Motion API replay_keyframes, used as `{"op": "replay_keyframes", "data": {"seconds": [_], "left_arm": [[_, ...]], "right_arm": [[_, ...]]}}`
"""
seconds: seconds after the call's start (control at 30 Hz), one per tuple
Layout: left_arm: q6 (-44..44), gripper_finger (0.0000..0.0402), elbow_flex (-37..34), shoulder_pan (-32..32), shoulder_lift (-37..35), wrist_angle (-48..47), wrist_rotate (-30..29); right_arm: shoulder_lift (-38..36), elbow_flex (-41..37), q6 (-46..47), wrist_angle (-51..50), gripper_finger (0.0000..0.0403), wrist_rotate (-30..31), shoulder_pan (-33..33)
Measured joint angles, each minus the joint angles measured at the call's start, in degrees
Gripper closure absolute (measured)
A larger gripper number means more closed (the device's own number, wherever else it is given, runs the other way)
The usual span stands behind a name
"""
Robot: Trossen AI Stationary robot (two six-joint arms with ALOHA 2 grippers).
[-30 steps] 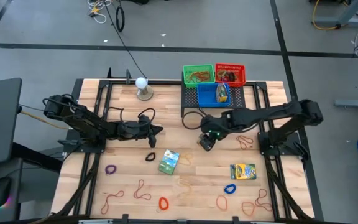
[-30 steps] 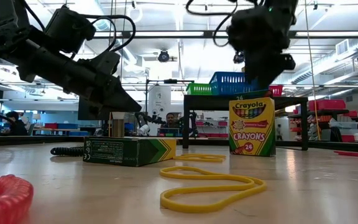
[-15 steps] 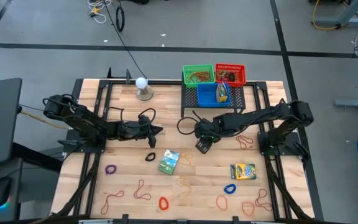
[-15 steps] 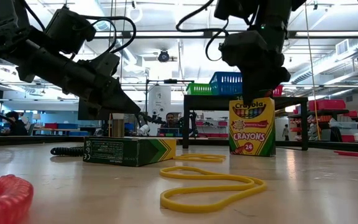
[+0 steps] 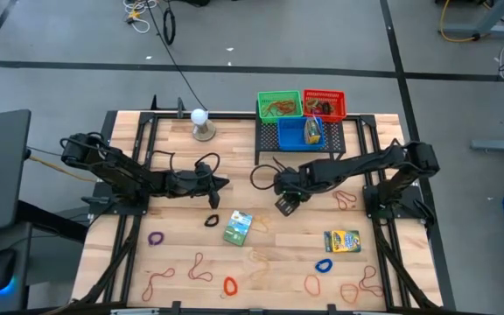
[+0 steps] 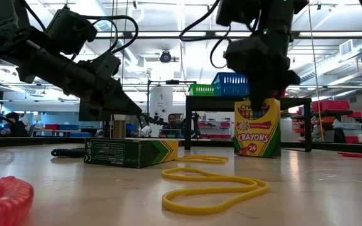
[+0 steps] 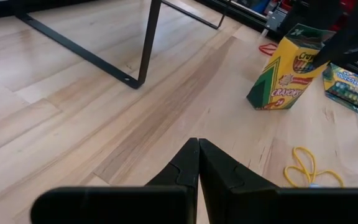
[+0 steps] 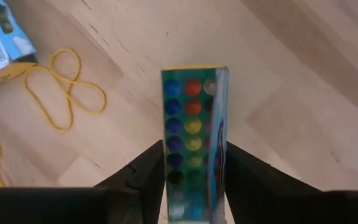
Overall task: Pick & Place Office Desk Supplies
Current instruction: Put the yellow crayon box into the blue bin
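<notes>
Tilted yellow crayon box (image 7: 286,78) under a dark gripper, yellow rubber band (image 7: 307,170) nearby.

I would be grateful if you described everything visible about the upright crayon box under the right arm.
The crayon box is yellow and green printed cardboard, marked Crayola Crayons 24. It stands on end on the wooden table, leaning slightly in the left wrist view. The right gripper is over its top, one dark finger on each side, close to its faces. From above, the box's narrow side shows rows of coloured dots. A yellow rubber band lies beside it.
</notes>
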Motion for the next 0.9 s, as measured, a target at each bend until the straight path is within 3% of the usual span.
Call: {"op": "replay_keyframes", "data": {"seconds": [0.23,0.43,0.53,0.7,0.9], "left_arm": [[0.2,0.0387,0.0,0.0,0.0,0.1,0.0],[0.2,0.0387,0.0,0.0,0.0,0.1,0.0],[0.2,0.0387,0.0,0.0,0.0,0.1,0.0],[1.9,0.0387,0.0,0.0,0.0,0.1,0.0],[1.9,0.0387,0.0,0.0,0.0,0.5,1.4]], "right_arm": [[1.4,0.0,5.3,0.3,0.0281,-1.1,-0.2],[-3.0,2.6,10.6,-2.7,0.0312,-5.9,-0.2],[-5.3,8.6,13.7,-7.9,0.0305,-6.4,-0.5],[-5.0,25.2,17.2,-22.5,0.0297,-5.1,-2.5],[-4.6,42.5,19.3,-31.1,0.0309,4.7,-6.7]]}}
